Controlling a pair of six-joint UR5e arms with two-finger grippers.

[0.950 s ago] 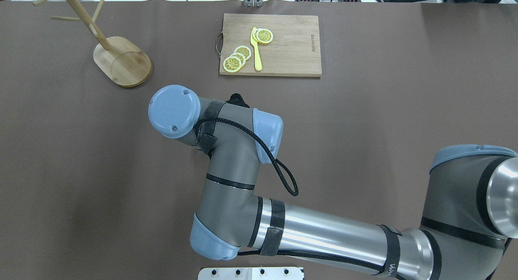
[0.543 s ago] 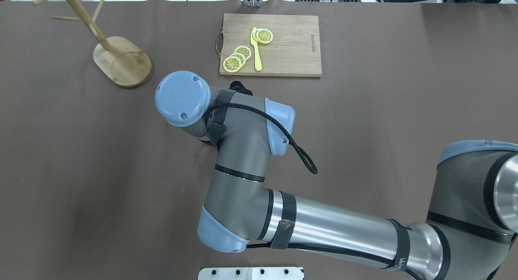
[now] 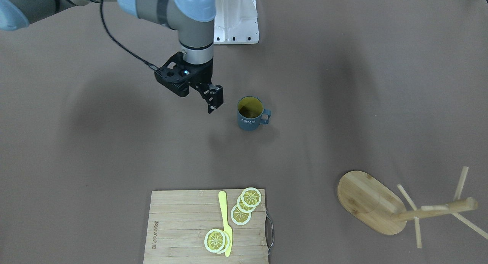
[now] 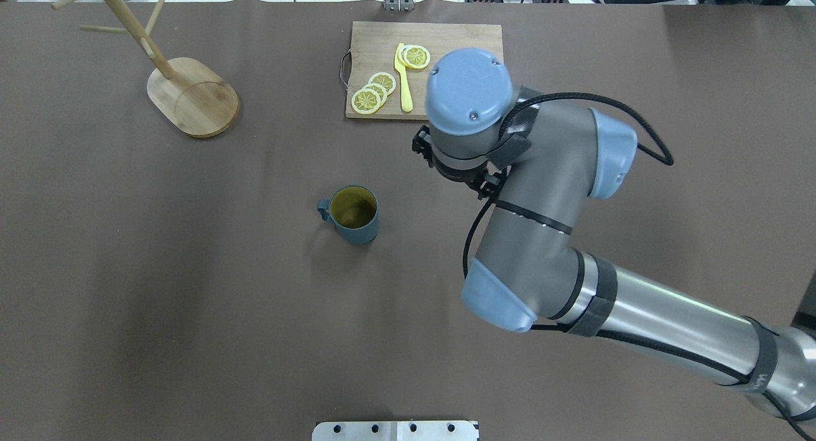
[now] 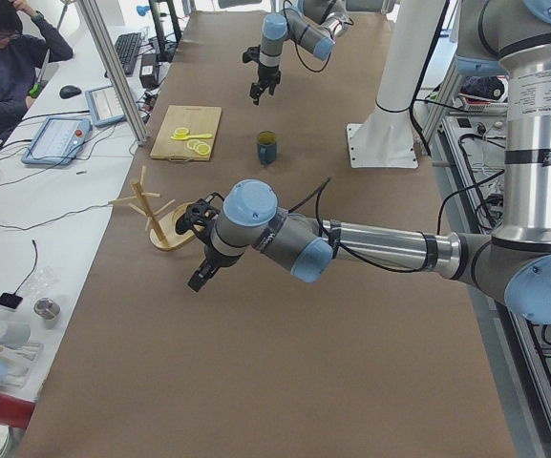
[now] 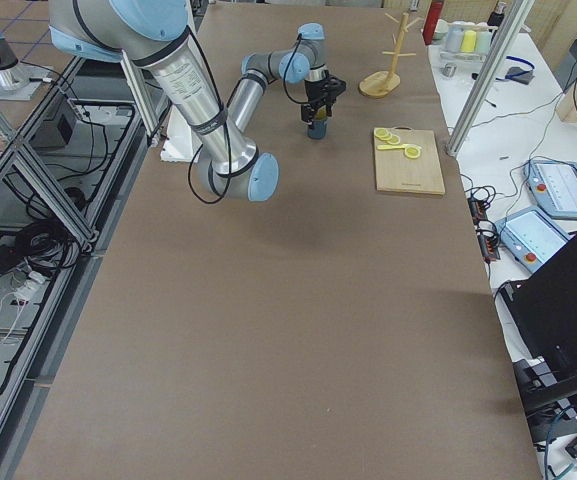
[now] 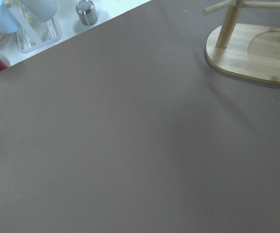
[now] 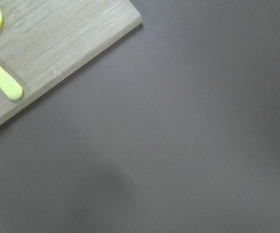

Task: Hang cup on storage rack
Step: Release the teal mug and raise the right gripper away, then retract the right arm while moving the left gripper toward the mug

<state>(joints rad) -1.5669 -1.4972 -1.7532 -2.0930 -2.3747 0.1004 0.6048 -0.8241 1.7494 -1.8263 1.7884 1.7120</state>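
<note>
1. From overhead, the right hand is partly hidden under its own wrist joint. That joint also covers the 4 o'clock corner of the cutting board (image 4: 446,36).
2. In the same view the storage rack (image 4: 191,97) stands upright at the 10 o'clock corner of the desk (image 4: 159,288). The top of its post and its upper pegs are cut off by the picture's edge.
3. The left hand (image 5: 201,277) shows only from the desk's left end. It is small and dark, hanging over bare desk near the rack's base, and I cannot tell how far open it is.
4. Seen from across the desk, the right hand (image 3: 211,103) hangs with its fingers pointing down. It holds nothing and touches nothing. The fingers overlap from this angle, so their gap is unreadable.
5. The cup (image 3: 249,114) stands upright on the desk at that hand's 3 o'clock, near it but apart. Its handle points to 3 o'clock, and it is well apart from the rack.
</note>
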